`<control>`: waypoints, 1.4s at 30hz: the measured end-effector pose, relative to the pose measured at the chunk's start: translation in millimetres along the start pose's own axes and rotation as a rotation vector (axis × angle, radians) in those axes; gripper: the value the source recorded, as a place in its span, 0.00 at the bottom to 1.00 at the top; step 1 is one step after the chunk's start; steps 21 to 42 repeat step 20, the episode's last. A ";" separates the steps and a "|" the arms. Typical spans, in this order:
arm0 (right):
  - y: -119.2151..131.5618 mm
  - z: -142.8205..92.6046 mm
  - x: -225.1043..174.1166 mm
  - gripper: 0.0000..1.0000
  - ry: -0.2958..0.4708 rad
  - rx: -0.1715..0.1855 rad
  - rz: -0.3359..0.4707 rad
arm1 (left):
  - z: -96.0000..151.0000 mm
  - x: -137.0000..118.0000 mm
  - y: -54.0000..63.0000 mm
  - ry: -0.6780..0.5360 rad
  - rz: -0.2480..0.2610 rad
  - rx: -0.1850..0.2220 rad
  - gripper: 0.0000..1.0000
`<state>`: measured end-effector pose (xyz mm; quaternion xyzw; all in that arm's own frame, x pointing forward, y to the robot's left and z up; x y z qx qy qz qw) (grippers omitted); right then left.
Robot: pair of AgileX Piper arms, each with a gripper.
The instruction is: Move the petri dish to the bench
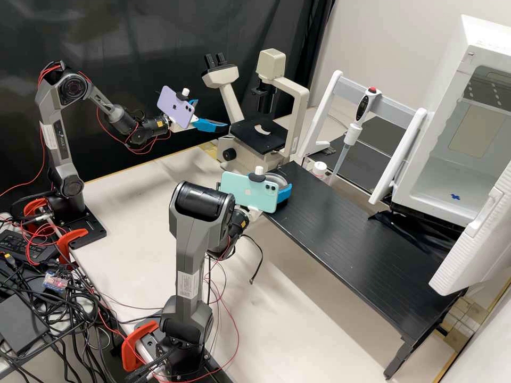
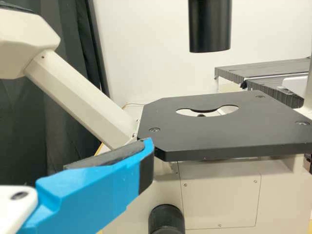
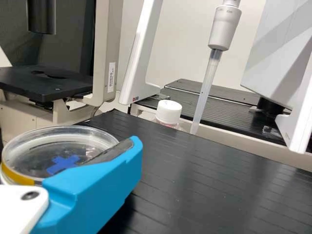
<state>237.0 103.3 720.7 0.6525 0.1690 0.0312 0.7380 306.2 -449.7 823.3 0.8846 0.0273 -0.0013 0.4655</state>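
Right wrist view: we see the right gripper (image 1: 282, 183) clasping the petri dish (image 3: 34, 151), marked with a blue cross, by the microscope end of the black shelf (image 3: 195, 190). Beyond sits a white-capped bottle (image 3: 168, 113). Farther off, our left gripper (image 1: 214, 118) hangs open, empty, near the microscope (image 1: 259, 134).

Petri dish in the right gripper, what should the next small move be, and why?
I'd probably ease the right gripper slightly farther over the black raised bench top, keeping the petri dish level, before lowering. The dish is already held by the gripper near that top's corner, and the surface stretches on beyond it.
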 end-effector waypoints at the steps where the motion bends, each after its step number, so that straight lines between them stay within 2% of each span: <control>1: 0.6 -0.4 -0.2 1.00 0.001 0.001 0.000 | 0.0 0.0 0.0 0.000 0.000 0.000 1.00; 7: 13.3 0.2 -10.1 1.00 0.006 0.002 0.027 | 0.0 0.0 0.0 0.000 0.000 0.000 1.00; 12: 35.4 -0.9 -37.3 1.00 0.049 0.025 0.089 | 0.0 0.0 0.0 0.000 0.000 0.000 1.00; 15: 50.7 -3.2 -54.6 1.00 0.079 0.055 0.167 | 0.0 0.0 0.0 0.000 0.000 0.000 1.00; 17: 63.9 -2.2 -68.9 1.00 0.102 0.114 0.241 | 0.0 0.0 0.0 0.000 0.000 0.000 1.00; 18: 66.6 -1.3 -71.5 1.00 0.105 0.123 0.255 | 0.0 0.0 0.0 0.000 0.000 0.000 1.00; 19: 73.1 1.3 -77.0 1.00 0.116 0.171 0.291 | 0.0 0.0 0.0 0.000 0.000 0.000 1.00; 20: 75.0 3.0 -78.0 1.00 0.113 0.180 0.301 | 0.0 0.0 0.0 0.000 0.000 0.000 1.00; 42: 75.0 3.0 -78.0 1.00 0.113 0.180 0.301 | 0.0 0.0 0.0 0.000 0.000 0.000 1.00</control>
